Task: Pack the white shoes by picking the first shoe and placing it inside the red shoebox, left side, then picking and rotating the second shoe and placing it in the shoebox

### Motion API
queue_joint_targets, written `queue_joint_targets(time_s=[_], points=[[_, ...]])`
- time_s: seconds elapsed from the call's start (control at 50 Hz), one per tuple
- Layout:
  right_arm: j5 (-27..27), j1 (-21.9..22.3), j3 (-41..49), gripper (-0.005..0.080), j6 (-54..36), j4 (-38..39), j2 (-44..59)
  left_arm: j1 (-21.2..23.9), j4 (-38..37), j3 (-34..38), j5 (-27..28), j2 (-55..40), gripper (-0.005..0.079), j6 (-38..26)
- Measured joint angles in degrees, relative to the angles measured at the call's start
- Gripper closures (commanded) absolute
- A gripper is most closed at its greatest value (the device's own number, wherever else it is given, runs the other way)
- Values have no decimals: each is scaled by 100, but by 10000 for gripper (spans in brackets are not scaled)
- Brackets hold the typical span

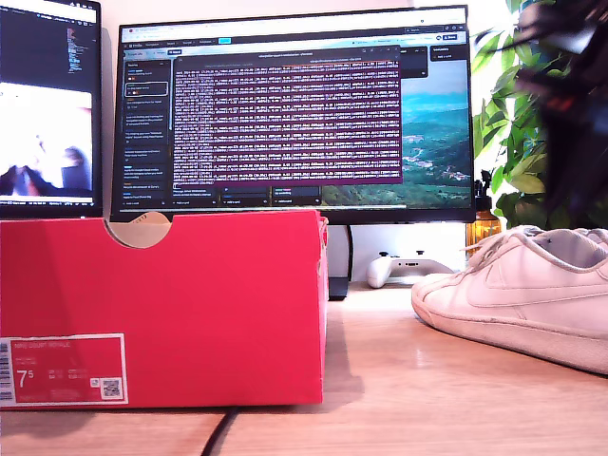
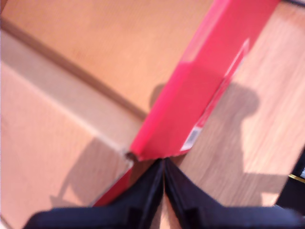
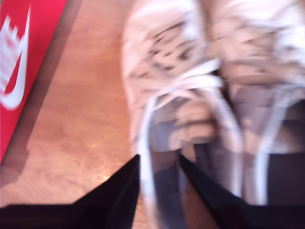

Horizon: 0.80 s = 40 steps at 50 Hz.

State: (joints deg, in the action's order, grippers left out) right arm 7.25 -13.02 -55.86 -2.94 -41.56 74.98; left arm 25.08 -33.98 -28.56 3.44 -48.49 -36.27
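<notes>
nothing is packed yet: both white shoes (image 3: 209, 90) sit on the desk (image 1: 399, 389), at 3 o'clock of the red shoebox (image 1: 161, 313) in the exterior view. my second claw (image 3: 159, 167) is apart around a shoe's collar; my first claw (image 2: 163, 179) is together over the box edge.

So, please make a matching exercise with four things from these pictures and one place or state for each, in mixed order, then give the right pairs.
Things:
1. red shoebox
2. white shoes
3. my first gripper
4. my second gripper

Places or states:
A. open, over the collar of a shoe
B. on the desk at the exterior view's right
C. shut, at a corner of the box
D. bears a 7.5 label, at the exterior view's left

Pairs: 1-D, 2-B, 3-C, 4-A
</notes>
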Motion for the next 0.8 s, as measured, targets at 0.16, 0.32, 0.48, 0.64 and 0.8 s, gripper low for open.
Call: queue_joint_targets(time_s=[0.16,0.32,0.48,0.64,0.8], points=[[-9,-70,0,430,-142,-170,179,0,0,0,13,0,762,0],[-26,-68,0,396,-149,-216,428,0,0,0,15,0,762,0],[-31,-61,0,396,-275,-216,614,0,13,0,15,0,762,0],[-22,-61,-7,396,-317,-216,938,0,17,0,15,0,762,0],[-28,-63,-55,402,-468,-168,1364,0,17,0,17,0,762,0]])
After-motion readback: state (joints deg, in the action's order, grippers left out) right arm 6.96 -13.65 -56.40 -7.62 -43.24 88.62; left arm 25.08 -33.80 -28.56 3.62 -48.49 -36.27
